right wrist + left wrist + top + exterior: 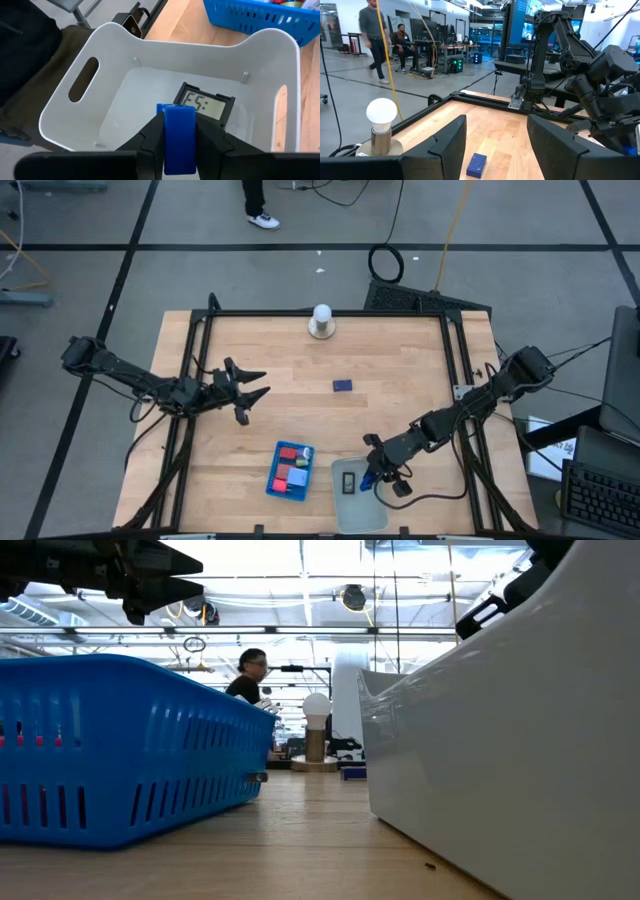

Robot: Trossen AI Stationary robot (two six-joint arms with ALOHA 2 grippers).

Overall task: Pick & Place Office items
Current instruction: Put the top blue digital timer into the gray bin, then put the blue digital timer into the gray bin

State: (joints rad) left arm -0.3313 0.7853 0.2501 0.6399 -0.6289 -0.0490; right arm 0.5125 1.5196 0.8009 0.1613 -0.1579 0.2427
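A glossy blue block (179, 137), rectangular and hard-edged, sits pinched in the right tool (179, 145) above the smooth white tray (60, 107). Best loosen low, clear of the black display piece (204, 106). Left tool (250, 393) waits half-spread; another block (343, 385) lies mid-surface (400, 360).

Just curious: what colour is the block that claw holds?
Blue block, clearest in the right wrist view.

A white ball on a round base (321, 320) stood at the top centre of the wooden table (400, 370). A blue tray (272, 480) and a pale tray (362, 515) sat side by side, lower centre. A person's shoe (264, 221) showed on the floor at top.
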